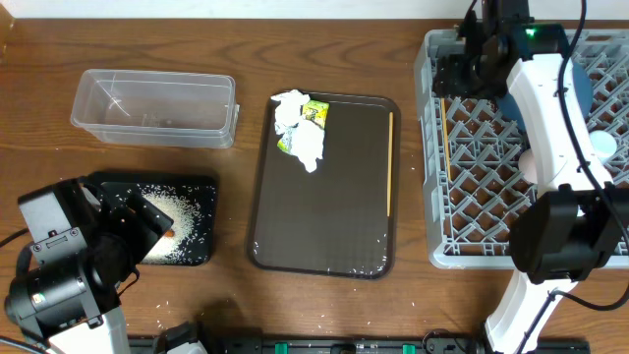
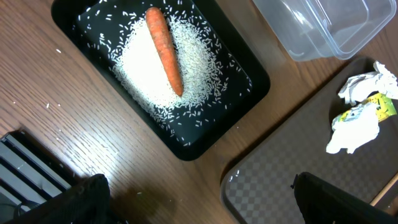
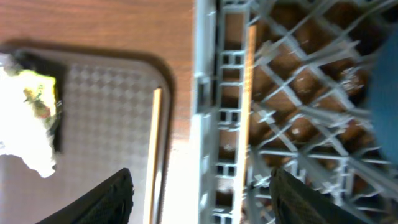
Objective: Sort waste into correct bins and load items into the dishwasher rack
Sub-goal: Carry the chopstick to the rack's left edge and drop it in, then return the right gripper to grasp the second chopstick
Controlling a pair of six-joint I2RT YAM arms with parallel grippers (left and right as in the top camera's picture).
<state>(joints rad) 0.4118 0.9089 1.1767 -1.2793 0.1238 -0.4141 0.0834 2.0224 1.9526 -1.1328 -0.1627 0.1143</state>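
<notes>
The shallow black tray (image 2: 245,87) holds a heap of white rice (image 2: 146,68) with the orange carrot (image 2: 165,48) lying on it. My left gripper (image 2: 199,208) is open and empty, hovering over the black tray. The clear container (image 1: 155,106) is empty. Crumpled napkins (image 1: 295,133) and the green-yellow wrapper (image 1: 314,113) lie on the serving tray's far left. One chopstick (image 1: 390,162) lies along that tray's right edge; the other (image 3: 247,106) lies inside the grey rack (image 1: 462,211). My right gripper (image 3: 202,199) is open, above the rack's left wall.
The dark-blue plate (image 1: 595,79) and a light-blue dish (image 1: 602,144) sit in the rack's right part, partly hidden by my right arm. Loose rice grains are scattered on the wood near the black tray. A dark rail runs along the table's front edge.
</notes>
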